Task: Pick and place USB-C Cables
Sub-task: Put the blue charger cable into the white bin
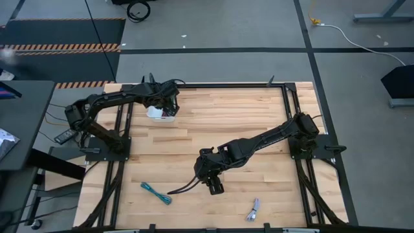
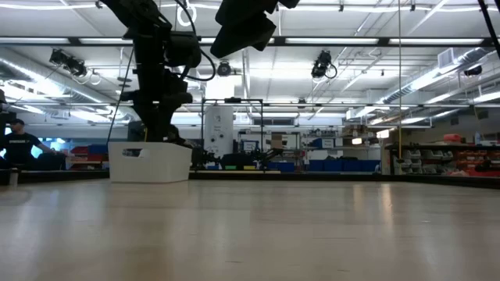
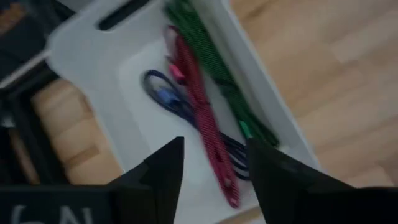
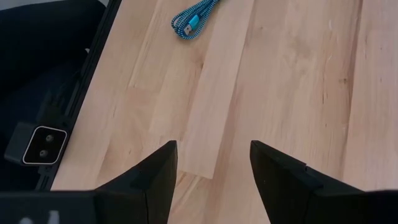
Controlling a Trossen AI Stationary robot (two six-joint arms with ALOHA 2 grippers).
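Over the white bin (image 1: 157, 114) at the table's far left, my left gripper (image 3: 214, 163) stands open and points down into it. Inside the bin lie a dark green cable (image 3: 214, 68), a magenta cable (image 3: 202, 112) and a dark navy-blue cable (image 3: 168, 99), all resting on its floor. My right gripper (image 4: 213, 163) hangs open above bare wood near the table's middle front (image 1: 215, 188). A teal cable (image 1: 156, 193) lies on the table to its left, also seen in the right wrist view (image 4: 194, 18). A pale lilac-grey cable (image 1: 253, 208) lies near the front edge.
The bin (image 2: 148, 161) stands on the wood close to the dark frame rail at the table's far edge (image 1: 213, 85). Black wires (image 1: 184, 188) on my right arm hang in the air beside its gripper. Bare wood lies between the bin and the two loose cables.
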